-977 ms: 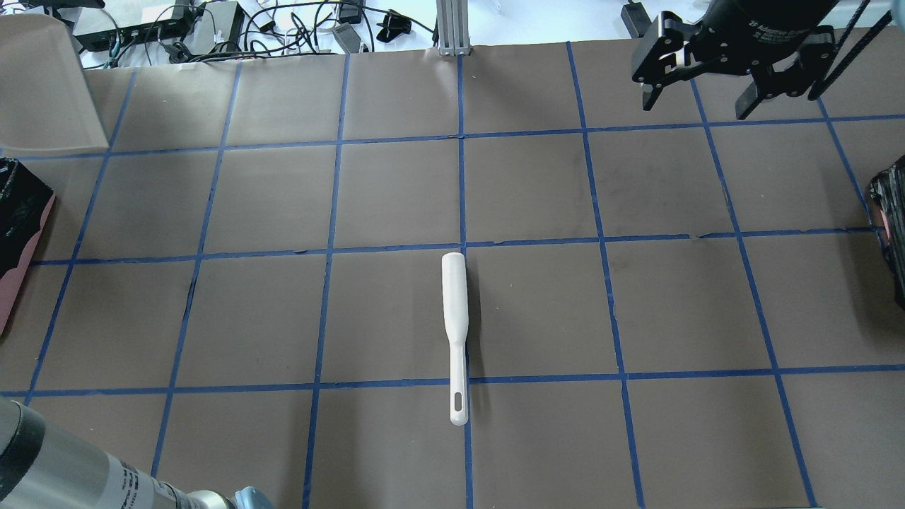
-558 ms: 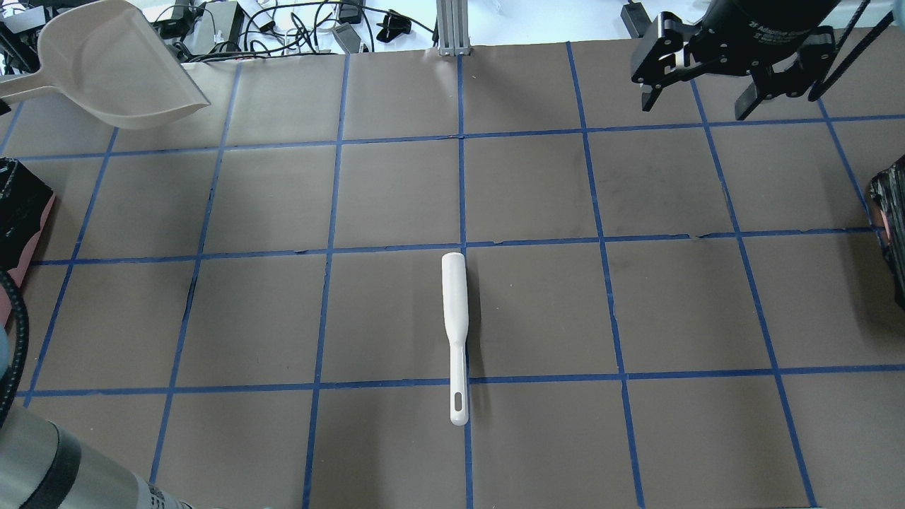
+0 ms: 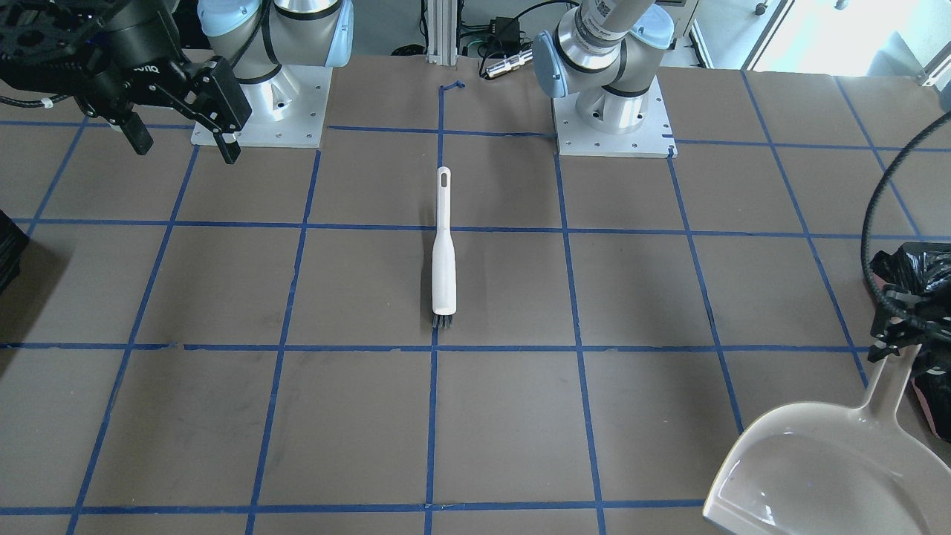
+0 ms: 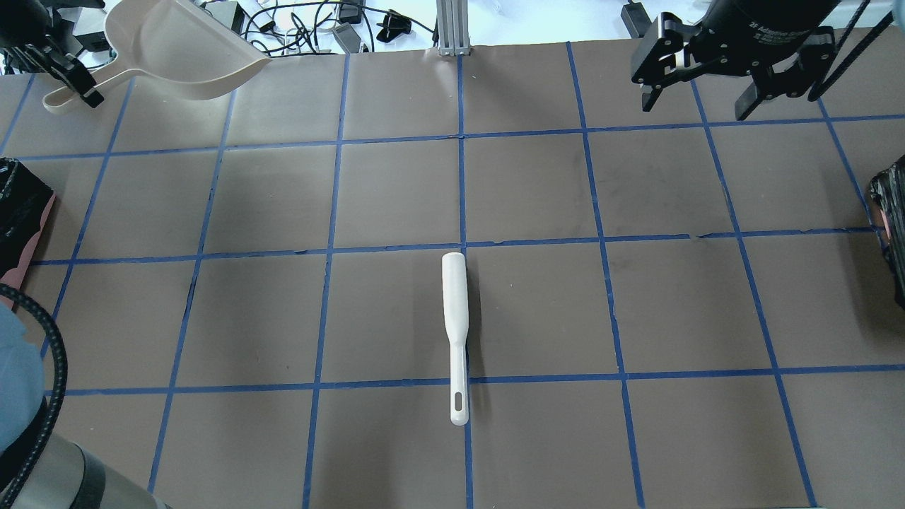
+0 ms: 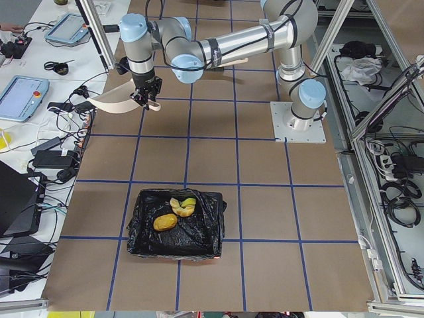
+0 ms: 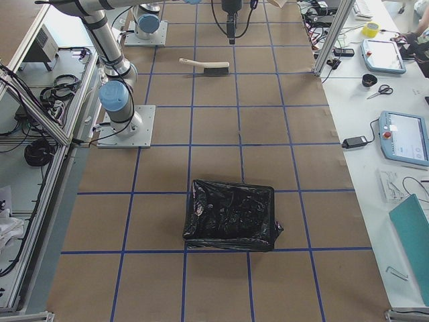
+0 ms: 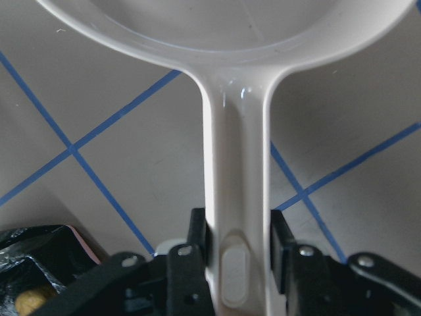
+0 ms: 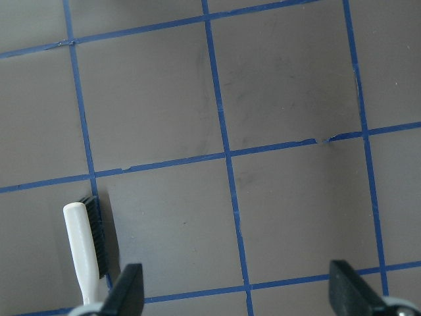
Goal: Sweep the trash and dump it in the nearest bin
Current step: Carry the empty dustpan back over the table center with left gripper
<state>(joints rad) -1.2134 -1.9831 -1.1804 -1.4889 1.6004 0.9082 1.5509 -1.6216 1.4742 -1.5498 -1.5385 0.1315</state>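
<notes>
Dustpan (image 4: 177,53) swung inward | left tool (image 7: 238,247) pinching its handle | right tool (image 4: 696,106) spread | brown blue-gridded table (image 4: 537,191)

Brown table (image 4: 537,184) with blue tape grid: white brush (image 4: 454,311) at middle, left-end bin (image 5: 176,250) and right-end bin (image 6: 231,236), both black-lined.

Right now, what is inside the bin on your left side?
In the bin, a golden-brown lump, a pale peel piece and a yellow-green wedge lie on its black liner. Anything beneath them is hidden.
</notes>
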